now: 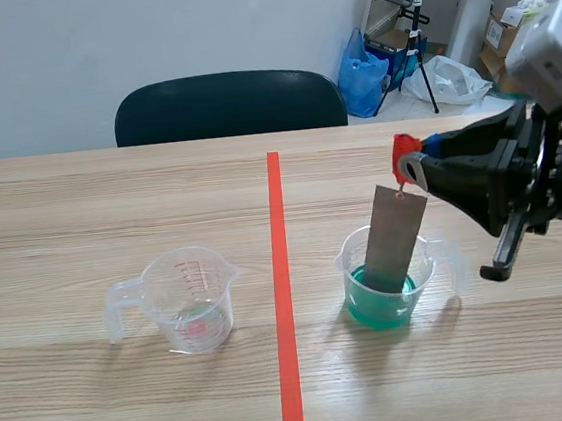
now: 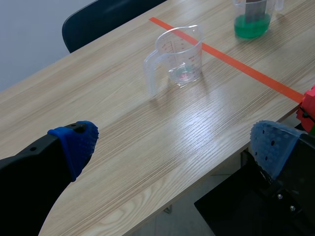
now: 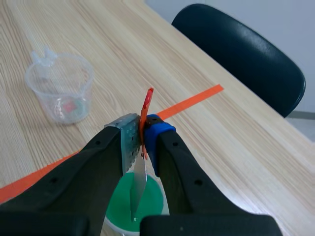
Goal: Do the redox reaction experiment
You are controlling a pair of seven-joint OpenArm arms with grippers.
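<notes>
Metal strip (image 1: 397, 239) leaning in right-hand cup (image 1: 345, 260), lower end immersed in green solution (image 1: 380, 309). Right gripper (image 1: 420, 171) clamped on its top end at red tag (image 1: 404, 147). Left gripper (image 2: 175, 145) spread, holding nothing. Step, by my reading: immersion. Next likely calls for steady hold, then vertical lift.

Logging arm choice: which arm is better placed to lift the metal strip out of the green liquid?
Right. The right gripper is shut on the metal strip, whose lower end sits in the green-liquid cup. The left gripper is open at the edge of the table, far from it.
</notes>
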